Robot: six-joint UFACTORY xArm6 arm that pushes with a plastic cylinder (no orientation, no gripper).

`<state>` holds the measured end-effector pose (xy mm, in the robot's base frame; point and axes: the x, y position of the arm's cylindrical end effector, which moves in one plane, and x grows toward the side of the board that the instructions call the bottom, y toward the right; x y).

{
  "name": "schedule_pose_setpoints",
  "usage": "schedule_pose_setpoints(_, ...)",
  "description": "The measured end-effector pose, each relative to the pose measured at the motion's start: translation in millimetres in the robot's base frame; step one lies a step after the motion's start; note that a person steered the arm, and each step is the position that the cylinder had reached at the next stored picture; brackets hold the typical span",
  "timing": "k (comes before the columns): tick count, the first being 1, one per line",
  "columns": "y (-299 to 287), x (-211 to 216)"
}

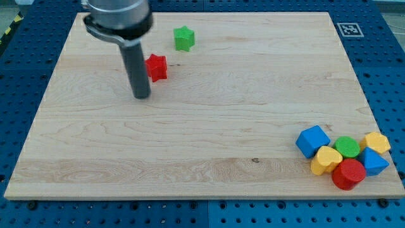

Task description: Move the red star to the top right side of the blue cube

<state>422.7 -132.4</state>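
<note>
The red star lies on the wooden board at the upper left. My tip rests on the board just to the left of and below the star, close to it. The blue cube sits far off at the lower right, at the left end of a cluster of blocks.
A green star lies above and to the right of the red star. Beside the blue cube are a yellow heart, a green cylinder, a red cylinder, a second blue block and a yellow block.
</note>
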Motion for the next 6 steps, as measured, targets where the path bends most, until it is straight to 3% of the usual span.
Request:
schedule_pose_setpoints(2, -36, -68)
schedule_pose_setpoints(6, -10, -66)
